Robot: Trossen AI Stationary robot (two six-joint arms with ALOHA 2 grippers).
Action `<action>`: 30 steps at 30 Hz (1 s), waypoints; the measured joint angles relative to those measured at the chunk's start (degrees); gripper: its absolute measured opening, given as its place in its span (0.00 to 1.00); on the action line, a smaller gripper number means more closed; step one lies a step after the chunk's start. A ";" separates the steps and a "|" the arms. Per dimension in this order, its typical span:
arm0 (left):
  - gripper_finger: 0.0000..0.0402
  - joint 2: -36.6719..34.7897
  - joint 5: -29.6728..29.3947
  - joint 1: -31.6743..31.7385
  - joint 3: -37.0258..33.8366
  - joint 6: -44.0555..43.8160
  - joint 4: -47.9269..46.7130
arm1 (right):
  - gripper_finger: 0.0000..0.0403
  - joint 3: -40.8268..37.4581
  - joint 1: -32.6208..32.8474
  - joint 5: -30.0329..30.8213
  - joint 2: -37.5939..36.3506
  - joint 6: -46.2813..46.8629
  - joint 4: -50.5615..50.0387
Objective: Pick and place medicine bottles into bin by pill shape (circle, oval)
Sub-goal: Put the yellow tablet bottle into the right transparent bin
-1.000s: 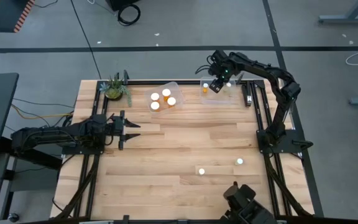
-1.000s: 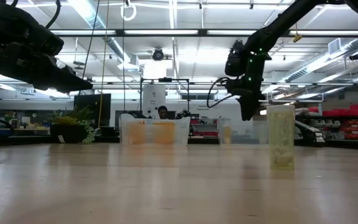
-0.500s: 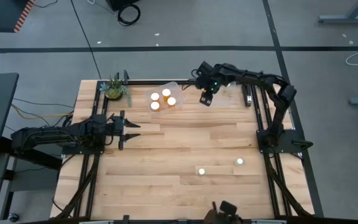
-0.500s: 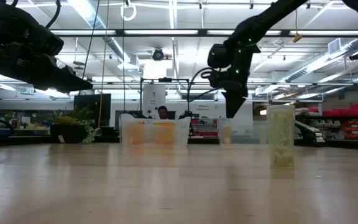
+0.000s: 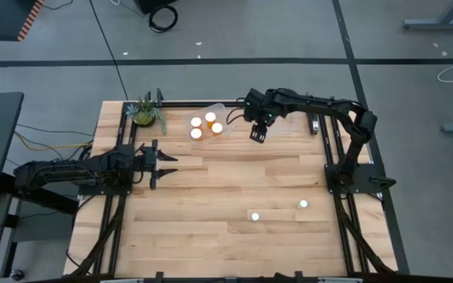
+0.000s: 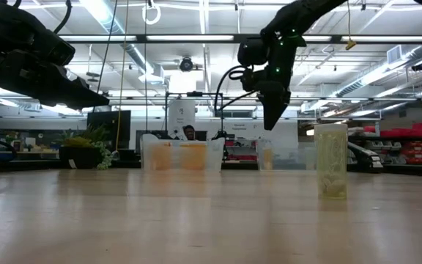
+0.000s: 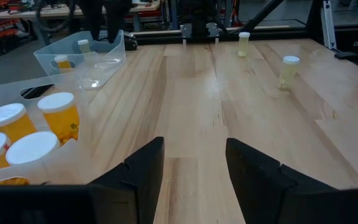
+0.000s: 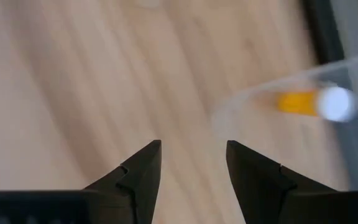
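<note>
Medicine bottles (image 7: 56, 118) in tub seen from left wrist; right claw (image 5: 258, 135) apart, empty; left claw (image 5: 166, 163) apart.

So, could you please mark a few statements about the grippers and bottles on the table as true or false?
1. The right gripper holds a bottle. False: its fingers are open and empty.
2. Four white-capped bottles sit in the clear bin near the plant. True.
3. The left gripper is shut on a bottle. False: it is open and empty.
4. Two bottles stand on the table's near part. True.
</note>
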 joint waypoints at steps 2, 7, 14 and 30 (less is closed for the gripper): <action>0.46 0.01 0.00 0.00 0.00 0.00 0.00 | 0.47 -0.01 1.52 -2.12 0.07 -0.82 -0.16; 0.47 0.02 0.02 0.00 0.00 0.00 0.00 | 0.47 -0.02 6.53 -7.17 0.07 -2.99 0.65; 0.45 0.00 0.01 0.00 -0.01 0.00 0.01 | 0.47 -0.02 16.69 -11.46 0.07 -6.96 2.56; 0.45 0.00 0.01 0.00 0.00 0.00 0.02 | 0.47 -0.02 38.29 -10.00 0.09 -0.77 4.96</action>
